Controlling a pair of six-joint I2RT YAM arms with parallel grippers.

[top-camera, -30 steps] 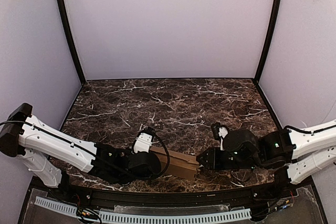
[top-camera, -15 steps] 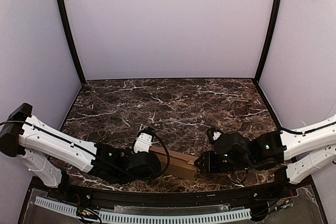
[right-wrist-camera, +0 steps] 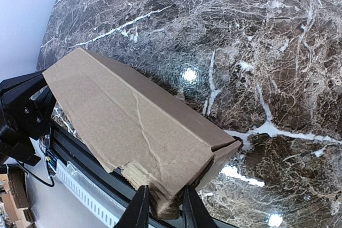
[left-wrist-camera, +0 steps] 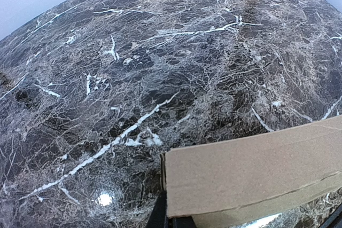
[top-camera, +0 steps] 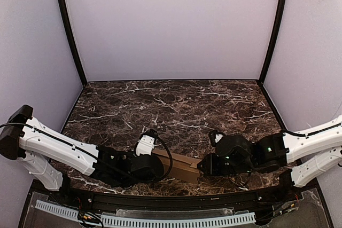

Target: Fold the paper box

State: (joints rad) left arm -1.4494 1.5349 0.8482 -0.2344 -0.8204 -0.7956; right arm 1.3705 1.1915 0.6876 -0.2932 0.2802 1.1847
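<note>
1. Change since the earlier view: the right arm has slid leftward along the near edge, bringing the right gripper (top-camera: 202,166) up against the right end of the paper box (top-camera: 180,167). The left arm and the box have not shifted.
2. Paper box: plain brown cardboard, already raised into a slim rectangular carton. It lies on its side on the marble table (top-camera: 171,105), close to the near edge, between the two grippers.
3. Left gripper (top-camera: 151,166): jaws fully closed, pinching the carton's left end. The left wrist view shows the cardboard's corner right at one dark finger (left-wrist-camera: 158,216).
4. Right gripper: jaws drawn narrow about the carton's right end, one finger (right-wrist-camera: 140,207) against each side of the cardboard.
5. Done, by appearance: long panels folded and the body formed.
6. Left, by appearance: the right end looks ragged and creased, its flap not flush, so tucking and closing remain. The left end's state cannot be made out.
</note>
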